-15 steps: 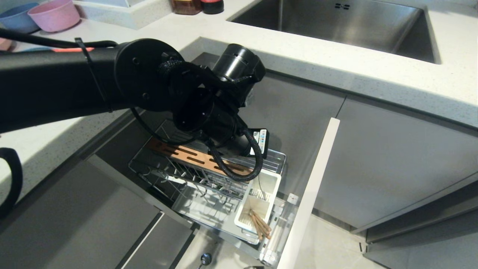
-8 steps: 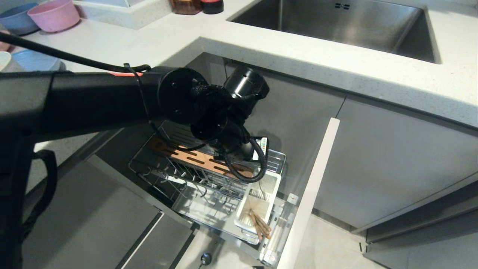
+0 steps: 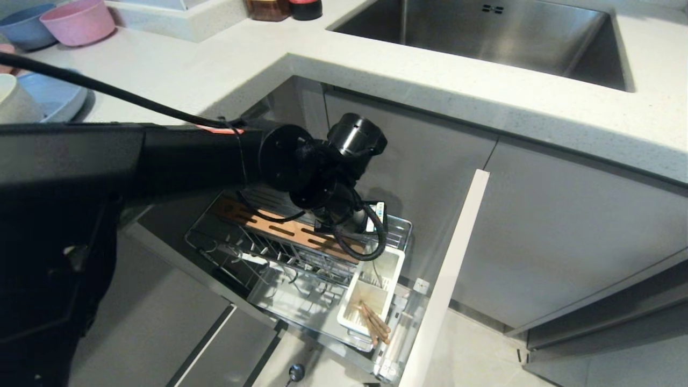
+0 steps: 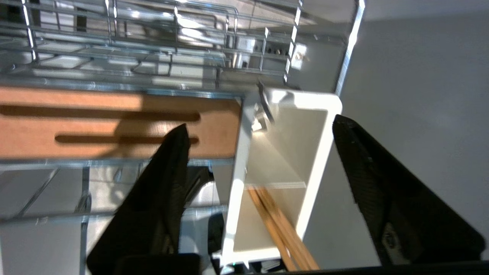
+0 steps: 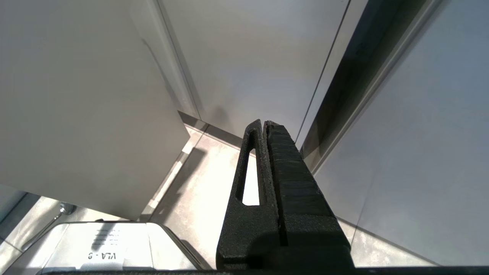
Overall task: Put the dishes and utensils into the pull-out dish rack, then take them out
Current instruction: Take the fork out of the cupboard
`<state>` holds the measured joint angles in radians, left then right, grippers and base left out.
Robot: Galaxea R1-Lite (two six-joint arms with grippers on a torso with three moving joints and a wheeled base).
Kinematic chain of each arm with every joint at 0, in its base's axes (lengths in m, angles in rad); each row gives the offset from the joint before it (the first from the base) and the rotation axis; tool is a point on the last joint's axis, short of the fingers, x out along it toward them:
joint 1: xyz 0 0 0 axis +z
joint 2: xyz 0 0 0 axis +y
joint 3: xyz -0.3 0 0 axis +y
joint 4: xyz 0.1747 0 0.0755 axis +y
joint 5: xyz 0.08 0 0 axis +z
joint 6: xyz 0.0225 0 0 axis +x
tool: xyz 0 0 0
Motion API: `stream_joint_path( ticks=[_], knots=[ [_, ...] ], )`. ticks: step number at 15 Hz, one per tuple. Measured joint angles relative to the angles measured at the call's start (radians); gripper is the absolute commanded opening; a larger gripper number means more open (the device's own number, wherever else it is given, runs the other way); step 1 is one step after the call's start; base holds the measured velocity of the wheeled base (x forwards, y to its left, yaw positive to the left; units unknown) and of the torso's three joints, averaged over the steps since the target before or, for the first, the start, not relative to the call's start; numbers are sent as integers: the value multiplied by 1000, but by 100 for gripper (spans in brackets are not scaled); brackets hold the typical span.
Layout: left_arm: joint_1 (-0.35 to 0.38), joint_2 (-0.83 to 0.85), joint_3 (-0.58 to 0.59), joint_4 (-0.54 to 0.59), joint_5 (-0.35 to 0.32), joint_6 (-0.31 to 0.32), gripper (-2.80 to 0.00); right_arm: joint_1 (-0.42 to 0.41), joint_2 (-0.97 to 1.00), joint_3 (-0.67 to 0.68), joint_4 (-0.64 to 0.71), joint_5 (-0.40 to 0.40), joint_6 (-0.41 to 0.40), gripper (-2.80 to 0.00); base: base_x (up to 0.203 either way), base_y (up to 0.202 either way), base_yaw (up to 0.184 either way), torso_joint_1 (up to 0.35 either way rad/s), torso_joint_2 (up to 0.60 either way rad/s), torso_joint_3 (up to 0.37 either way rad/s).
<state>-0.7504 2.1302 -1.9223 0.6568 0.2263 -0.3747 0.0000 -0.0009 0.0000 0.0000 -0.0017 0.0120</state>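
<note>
The pull-out dish rack (image 3: pixel 269 252) stands open below the counter, with its wooden strip (image 4: pixel 114 126) and white caddy (image 3: pixel 399 263). My left gripper (image 4: pixel 260 123) hangs open just over the caddy (image 4: pixel 319 164), one finger on either side of it and nothing between them. The chopsticks (image 4: pixel 279 225) lean in the caddy's near compartment (image 3: pixel 375 322). A slim metal handle (image 4: pixel 264 109), probably the spoon's, stands in the far compartment. The cream bowl (image 3: pixel 13 99) and light-blue plate (image 3: pixel 54 94) sit on the counter at far left. My right gripper (image 5: pixel 264 122) is shut and parked low by the cabinet fronts.
The rack's pale front panel (image 3: pixel 446 279) juts out on the right. A pink bowl (image 3: pixel 78 20) and a blue bowl (image 3: pixel 24 26) stand at the counter's back left. The steel sink (image 3: pixel 484 27) lies beyond the counter edge. My left arm covers the rack's back part.
My left arm has sunk and reached further in over the rack, uncovering the bowl and plate on the counter. The chopsticks and the right arm have not moved.
</note>
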Motion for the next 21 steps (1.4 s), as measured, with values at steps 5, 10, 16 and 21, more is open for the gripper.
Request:
stream_joint_path(
  ticks=[5,10,16,21],
  knots=[
    [19,45,-1,-48,-4,-4,0,0,0,0,0,0,0,-280,0,0,0,0,0,0],
    [22,60,-1,-64,-5,-8,0,0,0,0,0,0,0,-280,0,0,0,0,0,0],
    [22,64,-1,-68,-6,-9,-280,0,0,0,0,0,0,-280,0,0,0,0,0,0],
    [20,65,0,-64,-5,-9,-280,0,0,0,0,0,0,-280,0,0,0,0,0,0]
  ],
)
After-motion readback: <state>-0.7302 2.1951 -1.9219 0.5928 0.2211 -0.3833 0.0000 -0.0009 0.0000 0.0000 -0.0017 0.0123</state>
